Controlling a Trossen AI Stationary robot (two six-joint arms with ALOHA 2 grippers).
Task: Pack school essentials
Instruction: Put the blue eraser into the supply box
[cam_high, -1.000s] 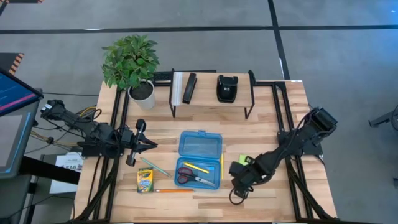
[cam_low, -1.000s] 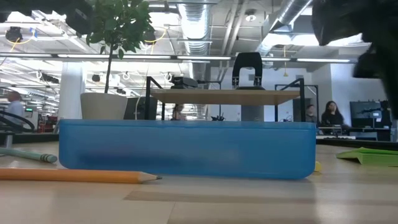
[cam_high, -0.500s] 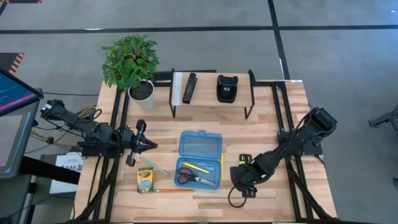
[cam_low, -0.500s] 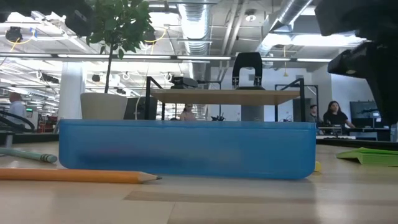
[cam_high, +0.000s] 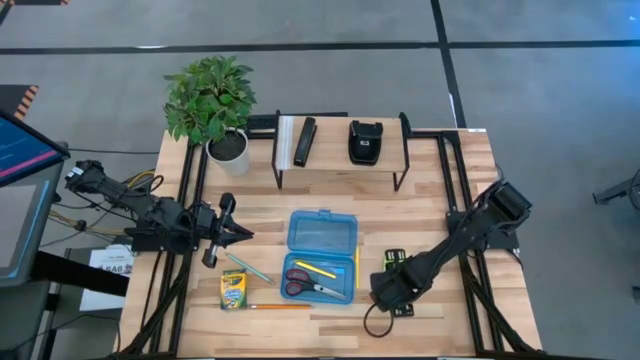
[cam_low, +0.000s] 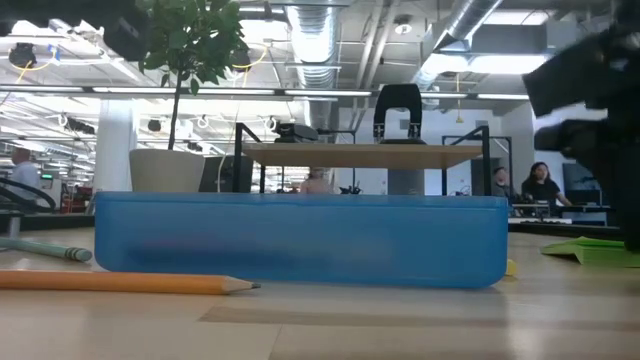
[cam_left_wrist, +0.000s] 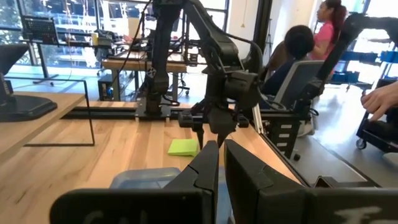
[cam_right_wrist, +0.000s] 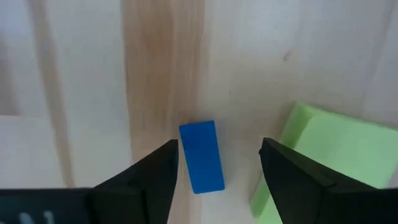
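Observation:
A small blue eraser (cam_right_wrist: 202, 155) lies flat on the wooden table beside a lime-green sticky-note pad (cam_right_wrist: 323, 155). My right gripper (cam_right_wrist: 217, 149) points down over the eraser, open, one finger on each side of it and not touching. The open blue pencil case (cam_high: 322, 255) holds red-handled scissors (cam_high: 305, 283) and a yellow pencil (cam_high: 318, 269). Left of the case lie a crayon box (cam_high: 234, 289), a green pencil (cam_high: 247, 267) and an orange pencil (cam_high: 280, 307). My left gripper (cam_high: 245, 233) waits shut, level, left of the case.
A raised shelf (cam_high: 340, 150) at the far side carries a black stapler (cam_high: 365, 142) and a flat black bar (cam_high: 305, 142). A potted plant (cam_high: 213, 100) stands at the far left. People sit in the room beyond the table.
My right gripper has sunk toward the table and rolled about the line it points along. In the high view it now covers the sticky-note pad that showed beside it before.

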